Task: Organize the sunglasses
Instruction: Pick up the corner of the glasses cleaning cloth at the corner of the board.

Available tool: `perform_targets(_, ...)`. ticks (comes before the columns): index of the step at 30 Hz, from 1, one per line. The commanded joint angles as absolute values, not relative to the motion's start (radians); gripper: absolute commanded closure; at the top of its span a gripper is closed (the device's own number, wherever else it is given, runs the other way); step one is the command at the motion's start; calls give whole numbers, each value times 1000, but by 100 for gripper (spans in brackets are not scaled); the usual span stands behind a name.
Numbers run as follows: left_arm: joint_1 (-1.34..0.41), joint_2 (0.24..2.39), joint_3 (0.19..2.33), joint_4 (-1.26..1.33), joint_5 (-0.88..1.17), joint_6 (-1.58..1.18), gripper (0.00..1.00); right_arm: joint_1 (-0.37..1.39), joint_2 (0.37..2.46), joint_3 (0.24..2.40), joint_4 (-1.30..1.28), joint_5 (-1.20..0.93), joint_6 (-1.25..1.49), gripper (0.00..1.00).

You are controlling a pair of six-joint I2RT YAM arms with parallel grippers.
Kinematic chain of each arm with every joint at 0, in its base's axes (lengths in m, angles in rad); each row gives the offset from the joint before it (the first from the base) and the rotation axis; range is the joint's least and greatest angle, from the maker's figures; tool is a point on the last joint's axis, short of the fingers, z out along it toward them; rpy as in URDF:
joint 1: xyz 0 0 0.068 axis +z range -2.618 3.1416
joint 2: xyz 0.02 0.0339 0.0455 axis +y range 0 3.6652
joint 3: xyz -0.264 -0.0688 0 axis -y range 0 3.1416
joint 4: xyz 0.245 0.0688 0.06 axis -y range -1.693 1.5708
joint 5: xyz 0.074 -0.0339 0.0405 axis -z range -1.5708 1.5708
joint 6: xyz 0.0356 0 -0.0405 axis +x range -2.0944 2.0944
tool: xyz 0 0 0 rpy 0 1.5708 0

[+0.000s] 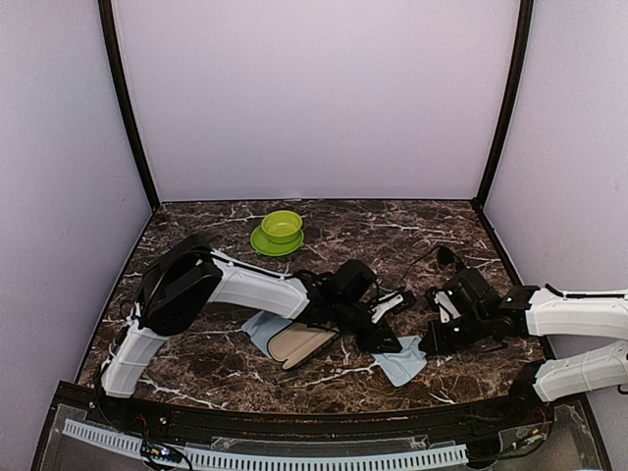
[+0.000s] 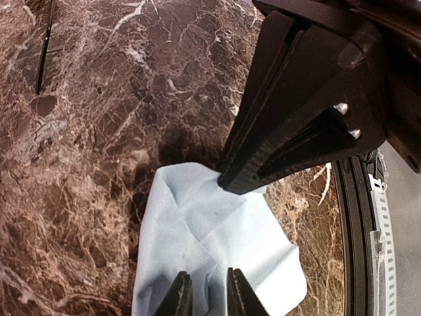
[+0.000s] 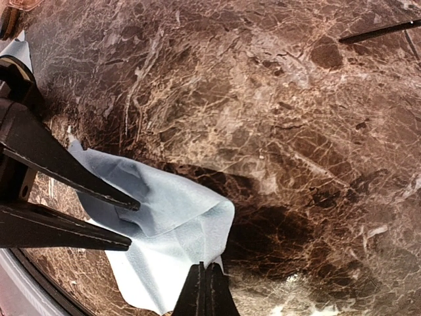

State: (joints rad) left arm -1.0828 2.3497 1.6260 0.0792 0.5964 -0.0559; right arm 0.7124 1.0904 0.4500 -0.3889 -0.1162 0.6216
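Overhead, the black wire-framed sunglasses are seen on the marble table, toward its far right, just beyond the right arm. Their thin temple is laid roughly crosswise. Both arms are met at the near centre over a pale blue cloth, with the left gripper and the right gripper close together. An open case is lying just left of them. The right arm is judged the nearer to the sunglasses, which lie behind its fingers, so a turn away from the cloth would be needed.

From the left wrist, its own fingers are shown a narrow gap apart above the cloth; no grip can be confirmed. The right gripper's closed tip is set on the cloth's far edge.

From the right wrist, its fingers are pressed together on the cloth's corner. A thin black bar, taken for the temple, is far off at the upper right.
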Motion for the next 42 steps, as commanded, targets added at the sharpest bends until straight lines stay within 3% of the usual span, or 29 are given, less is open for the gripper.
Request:
perform_targets(1, -1088, 2363, 1656, 56, 626, -54, 80, 706, 1092, 441, -365, -119, 614, 100)
perform_targets(29, -1086, 2368, 1666, 105, 635, -151, 96, 705, 1098, 440, -363, -124, 611, 100)
perform_targets(42, -1065, 2355, 1656, 149, 648, -222, 90, 706, 1098, 439, -364, -125, 609, 100)
